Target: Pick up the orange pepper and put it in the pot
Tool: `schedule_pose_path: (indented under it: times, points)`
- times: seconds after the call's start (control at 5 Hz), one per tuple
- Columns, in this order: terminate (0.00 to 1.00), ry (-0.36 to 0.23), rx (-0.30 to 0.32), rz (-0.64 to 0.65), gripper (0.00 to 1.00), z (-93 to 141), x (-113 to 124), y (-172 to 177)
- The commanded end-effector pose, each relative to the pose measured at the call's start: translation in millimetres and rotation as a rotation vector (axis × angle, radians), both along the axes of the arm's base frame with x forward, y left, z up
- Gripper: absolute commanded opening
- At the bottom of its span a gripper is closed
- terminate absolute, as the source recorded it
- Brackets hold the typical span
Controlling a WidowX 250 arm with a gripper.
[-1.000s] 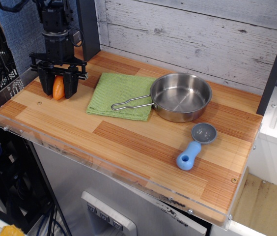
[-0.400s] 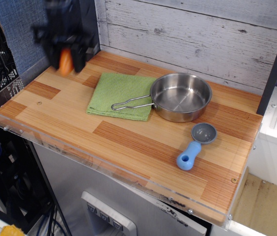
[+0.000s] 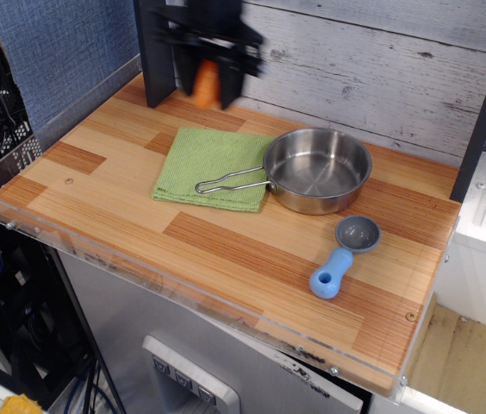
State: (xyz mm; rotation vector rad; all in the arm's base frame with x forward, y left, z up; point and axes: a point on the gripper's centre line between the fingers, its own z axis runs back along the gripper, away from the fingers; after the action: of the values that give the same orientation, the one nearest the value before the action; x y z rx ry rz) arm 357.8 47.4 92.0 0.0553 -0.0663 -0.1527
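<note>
Up near the back wall, the blurred gripper [image 3: 206, 82] hangs clamped around the orange pepper [image 3: 205, 84], above the table's [image 3: 226, 250] rear edge. Open wood and a green cloth [image 3: 211, 166] lie between it and the pot [image 3: 316, 170].

Orange pepper [image 3: 206, 84] blurred, held off the table; shiny steel pot [image 3: 318, 170] upright, handle on green cloth
</note>
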Motion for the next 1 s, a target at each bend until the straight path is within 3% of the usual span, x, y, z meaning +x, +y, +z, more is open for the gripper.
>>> schedule_pose_path:
  times: [0.0, 0.4, 0.6, 0.8]
  points:
    - [0.00, 0.085, 0.067, -0.191, 0.00, -31, 11, -57]
    - [0.00, 0.124, 0.104, -0.198, 0.00, -48, 10, -59]
    - [0.00, 0.111, 0.099, -0.174, 1.00, -41, 10, -50]
    - [0.00, 0.040, 0.076, -0.132, 1.00, -20, 9, -38]
